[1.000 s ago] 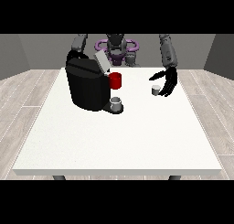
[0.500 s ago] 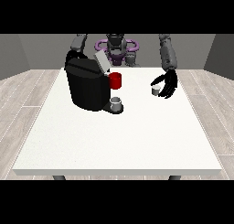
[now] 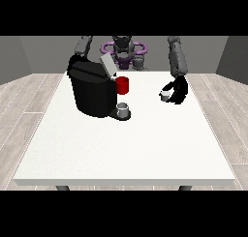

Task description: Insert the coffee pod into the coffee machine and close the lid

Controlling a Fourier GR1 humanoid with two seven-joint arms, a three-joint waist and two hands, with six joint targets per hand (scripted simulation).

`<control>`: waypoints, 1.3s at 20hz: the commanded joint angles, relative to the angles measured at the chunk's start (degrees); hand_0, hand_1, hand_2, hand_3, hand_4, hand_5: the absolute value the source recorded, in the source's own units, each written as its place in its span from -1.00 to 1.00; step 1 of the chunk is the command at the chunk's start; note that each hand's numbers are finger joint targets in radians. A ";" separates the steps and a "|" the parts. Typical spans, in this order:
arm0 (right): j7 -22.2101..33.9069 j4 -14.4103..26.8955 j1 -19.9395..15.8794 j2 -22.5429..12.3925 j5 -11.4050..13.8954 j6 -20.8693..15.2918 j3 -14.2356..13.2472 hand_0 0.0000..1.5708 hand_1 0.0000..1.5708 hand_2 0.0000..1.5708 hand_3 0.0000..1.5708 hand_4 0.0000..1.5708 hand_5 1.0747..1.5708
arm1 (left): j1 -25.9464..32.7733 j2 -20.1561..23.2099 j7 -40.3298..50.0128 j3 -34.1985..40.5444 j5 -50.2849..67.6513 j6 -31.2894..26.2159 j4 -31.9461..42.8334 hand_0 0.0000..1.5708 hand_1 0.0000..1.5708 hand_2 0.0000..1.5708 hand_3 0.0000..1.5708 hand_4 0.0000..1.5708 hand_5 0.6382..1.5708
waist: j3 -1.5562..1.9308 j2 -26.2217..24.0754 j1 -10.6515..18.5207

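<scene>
since a second ago, hand at the view's right (image 3: 177,90) closed round coffee pod (image 3: 165,95), right of centre; next, carry it to coffee machine (image 3: 93,88), lid (image 3: 107,66) raised.

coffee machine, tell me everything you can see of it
The coffee machine is a bulky black block with rounded top edges and a matte, plastic look, standing upright on the white table toward the view's left. Its grey lid is tilted up, open. A red part sticks out at its front, above a low base that carries a small grey cup. No hand visibly touches it.
</scene>
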 commanded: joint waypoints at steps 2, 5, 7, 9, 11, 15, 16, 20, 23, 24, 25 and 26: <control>-3.71 0.85 1.36 0.32 -1.95 0.87 -1.53 -1.00 -1.00 -1.00 -1.00 -0.34 1.00 | 1.86 0.31 -2.76 -1.13 -3.10 3.56 2.12 0.31 0.31 0.42 0.13 -0.63 1.00 | -0.09 1.17 0.31; -3.93 2.29 4.54 0.77 -0.41 0.67 -0.10 -1.00 -1.00 -1.00 -1.00 -0.46 1.00 | 1.03 -0.95 -3.06 -1.86 -3.71 2.04 2.03 0.56 0.56 0.73 0.66 -0.40 1.00 | -0.08 -1.92 0.57; 1.60 -1.96 1.10 1.61 0.18 -1.48 0.88 -1.00 -1.00 -1.00 -1.00 -0.47 1.00 | -2.35 1.70 -5.44 0.17 -2.27 -0.79 3.95 0.68 0.68 0.82 0.79 -0.30 1.00 | -0.10 -0.19 -0.16; -0.55 1.75 -1.54 1.51 0.22 -1.77 -0.35 -1.00 -1.00 -1.00 -1.00 -0.46 1.00 | -5.96 1.03 -5.08 -0.66 -2.26 -2.60 1.14 0.87 0.87 0.87 0.80 -0.23 1.00 | -0.09 0.36 0.50; 1.68 3.31 0.01 0.08 -2.14 0.14 -2.21 -1.00 -1.00 -1.00 -1.00 -0.43 1.00 | -4.66 -0.78 -4.56 -2.09 -2.25 -5.77 -0.29 0.85 0.85 0.85 0.77 -0.21 1.00 | -0.06 -5.55 1.44; 3.95 7.29 -2.71 -1.15 -2.85 0.81 -3.49 -1.00 -1.00 -1.00 -1.00 -0.42 1.00 | -8.26 -4.16 0.93 -4.37 -4.03 -7.12 -2.84 0.68 0.68 0.76 0.72 -0.26 1.00 | -0.05 -7.62 1.95; 1.01 7.29 0.14 0.56 -2.31 0.59 -2.15 -1.00 -1.00 -1.00 -1.00 -0.36 1.00 | -9.60 -1.03 -0.43 -2.37 -2.12 -10.65 -2.78 0.64 0.64 0.73 0.70 -0.29 1.00 | -0.06 -7.70 1.59; -4.64 10.13 -0.21 1.58 -2.20 -1.10 -0.32 -1.00 -1.00 -1.00 -1.00 -0.40 1.00 | -14.13 0.43 -0.33 -2.24 -2.09 -14.32 -4.40 0.57 0.57 0.68 0.64 -0.27 1.00 | -0.05 -5.48 1.15; -2.93 10.41 -1.91 0.20 -2.00 1.13 -1.91 -1.00 -1.00 -1.00 -1.00 -0.48 1.00 | -16.18 1.52 1.57 -1.60 -2.64 -14.83 -5.10 0.60 0.60 0.70 0.64 -0.29 1.00 | -0.06 -5.91 0.28; 0.11 9.33 -1.24 -0.44 -2.02 2.05 -1.16 -1.00 -1.00 -1.00 -1.00 -0.42 1.00 | -14.45 -3.55 5.21 -3.40 -3.72 -12.45 -5.38 0.60 0.60 0.70 0.64 -0.29 1.00 | -0.06 -9.73 -0.37; -0.58 9.03 -3.72 -0.69 -2.19 1.34 -2.10 -1.00 -1.00 -1.00 -1.00 -0.40 1.00 | -14.88 -0.77 1.61 -1.97 -3.82 -11.59 -5.20 0.60 0.60 0.70 0.64 -0.29 1.00 | -0.07 -5.66 -0.07; -1.92 9.87 -0.91 -2.06 -5.19 5.22 -3.58 -1.00 -1.00 -1.00 -1.00 -0.37 1.00 | -15.39 -1.03 4.26 -2.17 -3.39 -14.02 -5.47 0.60 0.60 0.70 0.64 -0.29 1.00 | -0.05 -7.91 -0.93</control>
